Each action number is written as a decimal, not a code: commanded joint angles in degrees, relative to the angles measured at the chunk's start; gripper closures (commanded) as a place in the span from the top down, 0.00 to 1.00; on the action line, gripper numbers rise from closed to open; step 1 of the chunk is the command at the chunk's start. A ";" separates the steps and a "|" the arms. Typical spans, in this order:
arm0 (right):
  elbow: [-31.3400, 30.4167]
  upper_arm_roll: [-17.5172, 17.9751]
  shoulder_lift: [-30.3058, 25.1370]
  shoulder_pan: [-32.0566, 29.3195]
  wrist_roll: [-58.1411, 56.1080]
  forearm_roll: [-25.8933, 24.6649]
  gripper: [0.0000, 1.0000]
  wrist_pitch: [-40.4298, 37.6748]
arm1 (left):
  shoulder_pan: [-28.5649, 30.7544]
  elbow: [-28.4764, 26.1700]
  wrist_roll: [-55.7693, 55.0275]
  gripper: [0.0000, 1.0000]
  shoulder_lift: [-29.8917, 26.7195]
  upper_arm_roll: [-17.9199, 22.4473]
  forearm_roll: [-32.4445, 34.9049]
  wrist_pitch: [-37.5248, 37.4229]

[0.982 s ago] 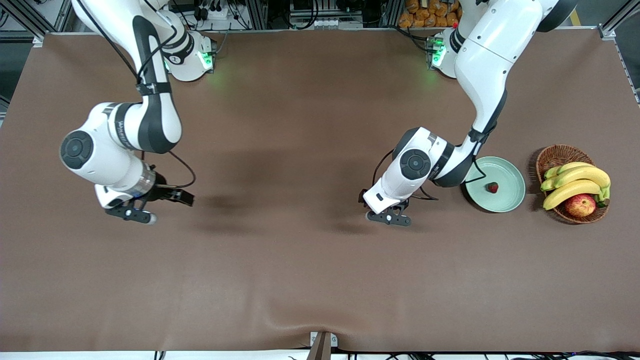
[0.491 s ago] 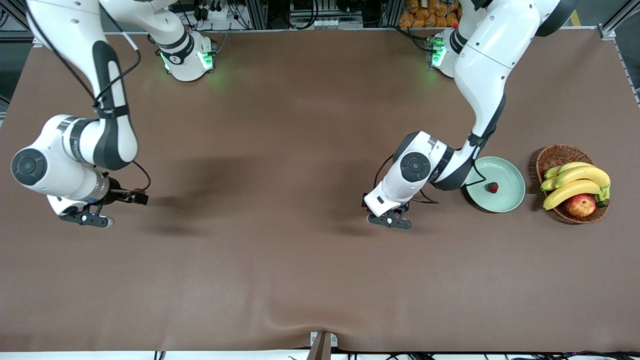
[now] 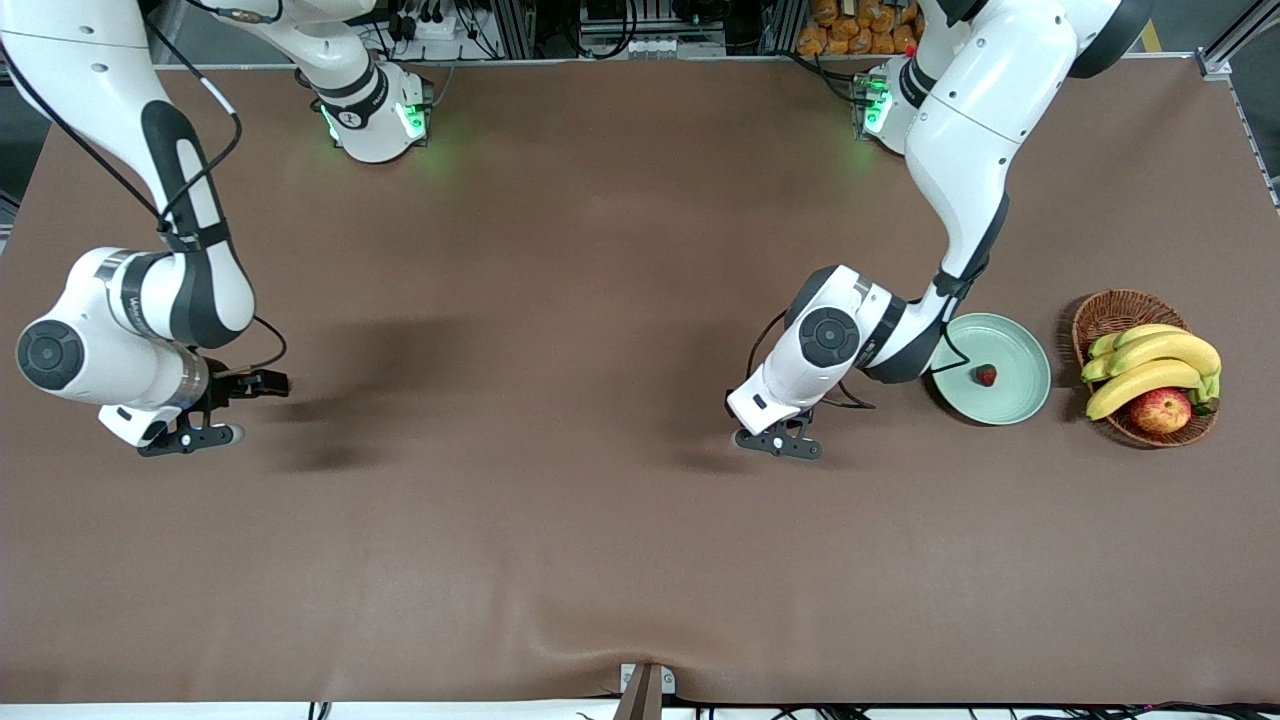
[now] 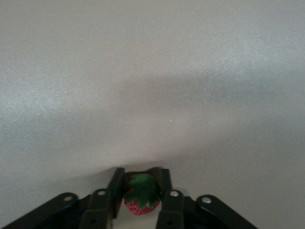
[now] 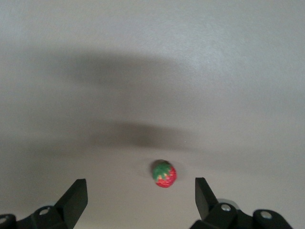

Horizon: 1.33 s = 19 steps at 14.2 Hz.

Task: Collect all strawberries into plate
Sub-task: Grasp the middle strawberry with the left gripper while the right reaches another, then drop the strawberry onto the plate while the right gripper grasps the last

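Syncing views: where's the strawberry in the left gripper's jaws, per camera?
Front: hidden under the left gripper.
Left wrist: strawberry pinched between the jaws.
Right wrist: not in it; a different berry lies under the open right gripper.
Shared landmark: the left gripper, in the front and left wrist views.

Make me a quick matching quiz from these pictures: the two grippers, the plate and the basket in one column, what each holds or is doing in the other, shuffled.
1. left gripper
2. right gripper
3. plate
4. basket

A. holds bananas and an apple
B. open over a strawberry on the table
C. has one strawberry in it
D. shut on a strawberry

Pairs: 1-D, 2-B, 3-C, 4-A
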 commanded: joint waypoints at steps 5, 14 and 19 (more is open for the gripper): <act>-6.55 1.87 -0.24 -0.90 -6.28 -6.26 1.00 10.40 | 2.37 0.19 -0.90 0.11 -2.59 0.22 1.94 -2.64; -13.15 2.04 1.51 -3.98 -7.77 -5.92 1.00 18.50 | 13.27 -12.63 7.53 0.13 -15.06 -0.39 1.94 -5.64; -13.06 2.04 2.65 -3.89 -7.77 -5.74 1.00 18.58 | 19.94 -22.56 12.97 0.14 -22.71 -0.66 1.94 -5.20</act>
